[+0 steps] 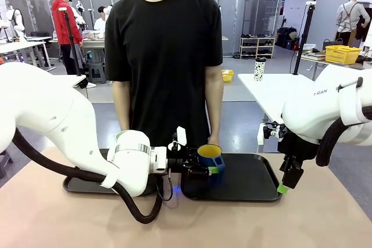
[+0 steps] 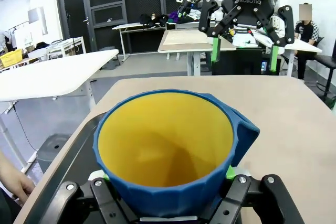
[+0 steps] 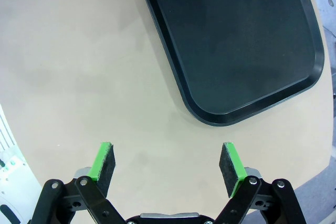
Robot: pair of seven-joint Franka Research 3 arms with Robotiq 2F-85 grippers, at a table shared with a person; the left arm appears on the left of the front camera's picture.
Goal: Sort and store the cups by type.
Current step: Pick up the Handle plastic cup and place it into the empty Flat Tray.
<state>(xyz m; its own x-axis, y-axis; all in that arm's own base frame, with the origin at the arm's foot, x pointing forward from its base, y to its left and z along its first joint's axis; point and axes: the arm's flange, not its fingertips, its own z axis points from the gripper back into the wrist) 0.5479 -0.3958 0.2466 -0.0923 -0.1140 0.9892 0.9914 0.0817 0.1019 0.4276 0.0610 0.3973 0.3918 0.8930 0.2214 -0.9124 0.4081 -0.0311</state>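
- Dark blue faceted mug with yellow inside (image 1: 210, 157) was clamped in the left tool (image 1: 200, 169), over the right-hand black plastic tray's (image 1: 256, 193) left end.
- Right tool (image 3: 167, 167) hung spread, empty, above the worktop (image 1: 52, 219).
- Advice: lower the mug level and confirm tray contact before unclamping.

You have bare worktop (image 1: 52, 219) along the near edge and open tray (image 1: 256, 175) surface toward the right edge. Your left end effector (image 1: 204, 170) with the dark blue mug (image 1: 210, 157) blocks the middle, and the person (image 1: 165, 56) stands at the far edge.
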